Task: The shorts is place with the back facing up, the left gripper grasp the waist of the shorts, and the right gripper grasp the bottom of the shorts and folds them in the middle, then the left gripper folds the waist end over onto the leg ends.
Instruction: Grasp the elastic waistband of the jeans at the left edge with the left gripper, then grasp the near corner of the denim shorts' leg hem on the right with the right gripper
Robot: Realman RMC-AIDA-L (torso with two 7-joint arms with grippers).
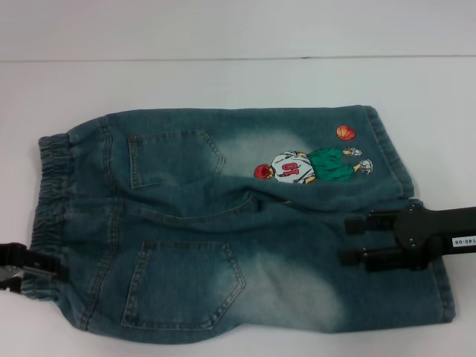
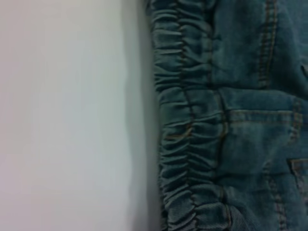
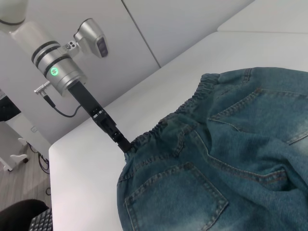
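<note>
While head view hides it, left gripper [image 3: 126,146] jaws sit open at shorts [image 1: 238,223] waistband, right gripper [image 1: 355,239] jaws wide.

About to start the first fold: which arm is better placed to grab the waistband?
Left. The left gripper is already at the waistband, while the right gripper sits over the leg ends of the shorts.

A white table [image 1: 223,82] is seen across the scene, its bare surface reaching to a far edge. A plain pale wall [image 1: 238,26] is seen beyond that edge. In the right wrist view, light wall panels [image 3: 183,24] divided by thin seams are shown beyond the table. A wood-patterned floor [image 3: 19,185] and a white wheeled base [image 3: 12,159] are visible past the table's corner.
</note>
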